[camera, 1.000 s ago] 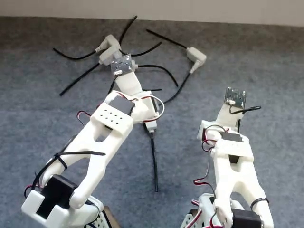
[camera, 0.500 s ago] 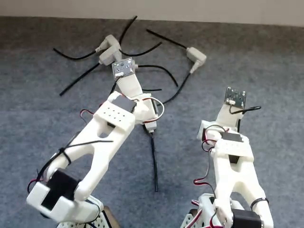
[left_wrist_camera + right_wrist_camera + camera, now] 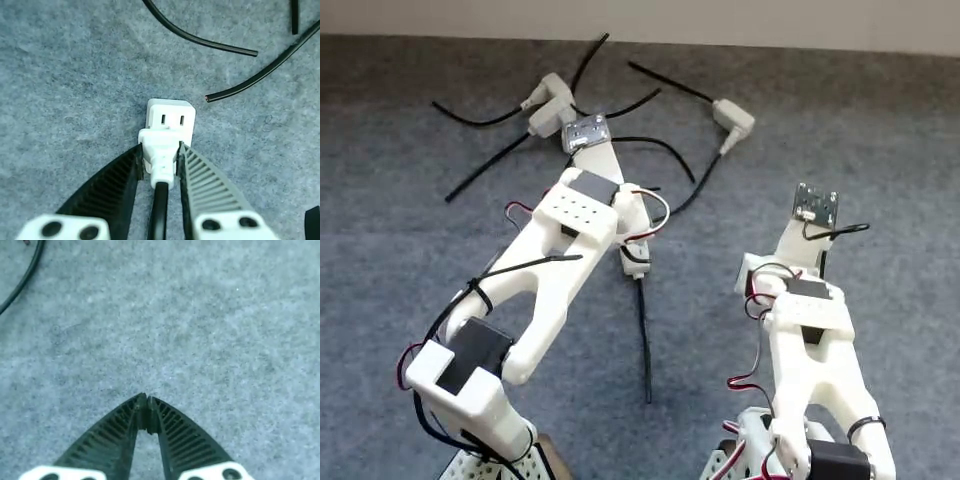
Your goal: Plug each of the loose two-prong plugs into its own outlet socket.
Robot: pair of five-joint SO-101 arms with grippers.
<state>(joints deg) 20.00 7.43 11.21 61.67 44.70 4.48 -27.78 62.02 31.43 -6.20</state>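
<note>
Nearest the arm bases, your right hand (image 3: 146, 405) rests closed on nothing over the grey worktop (image 3: 225, 315), well apart from the plug. Farther out, your left hand (image 3: 160, 147) grips the white two-prong plug (image 3: 159, 165) by its sides, its black cord (image 3: 159, 210) trailing back. Touching the plug's front lies the white outlet socket block (image 3: 171, 116), two slots uncovered and facing the hand. Plug axis points at the block, slightly off the slots' centre; judge it unseated.
</note>
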